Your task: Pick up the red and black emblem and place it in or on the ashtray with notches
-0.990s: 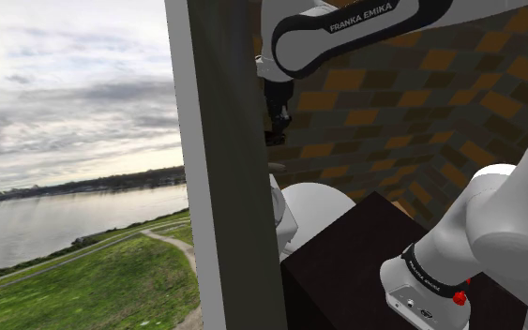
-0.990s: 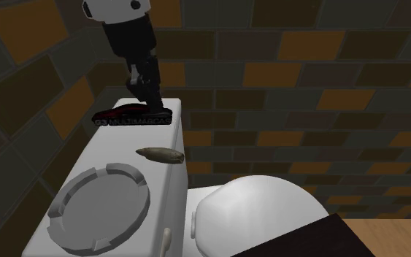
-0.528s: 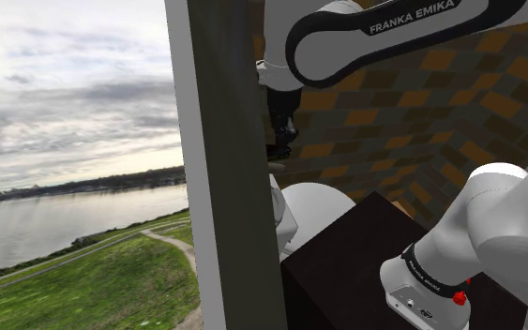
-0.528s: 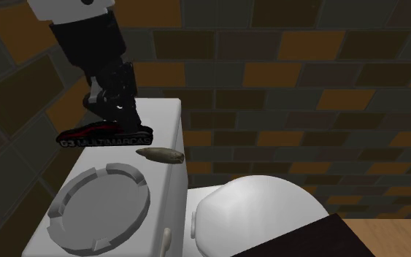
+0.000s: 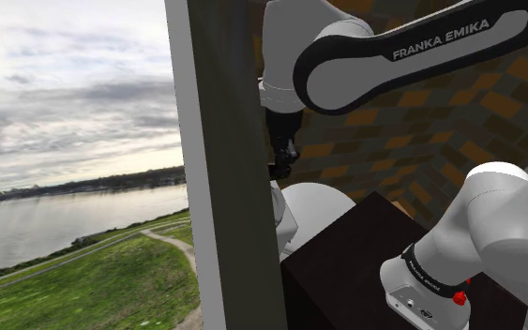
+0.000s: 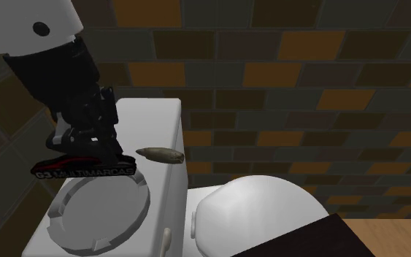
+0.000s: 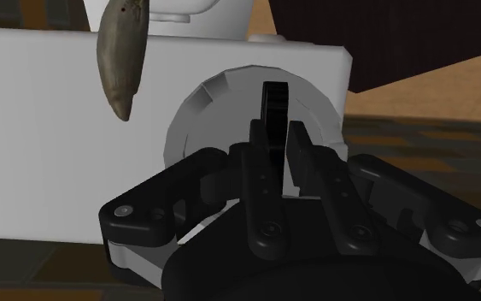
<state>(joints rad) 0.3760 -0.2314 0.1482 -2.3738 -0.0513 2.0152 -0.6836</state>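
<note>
A: Quick one. What do we flag as the risk here?

B: A bad drop, we'd say. The emblem (image 6: pixel 85 171) hangs under the gripper (image 6: pixel 88 149), lettered face toward the second exterior view, over the far part of the ashtray (image 6: pixel 127 226). It looks about as long as the dish is wide. Let go here, it may catch a notched rim, tip, and slide off the white tank (image 6: pixel 166 120).

A: Height above the dish?

B: We cannot tell. Its lower edge and the back rim overlap in that view. Too low and it scrapes the rim on the way across; too high and it could bounce out.

A: Anything close by?

B: The brown pointed thing (image 6: pixel 160 154) lies on the tank just beside the ashtray, apart from the emblem. A sideways swing might knock it, we think.

A: Jaws?

B: Nearly together, clamped on the emblem. In the wrist view the fingers (image 7: pixel 302 154) press on either side of it. We see it edge-on there, a thin black plate standing up between them, with the grey dish straight behind it. Nothing else touches them.

A: Grip look safe?

B: We doubt it. It's a narrow pinch on a flat plate that sticks out to both sides, so it could pivot between the pads and come down crooked. We'd want it centred over the dish and lowered before the jaws part.
</note>
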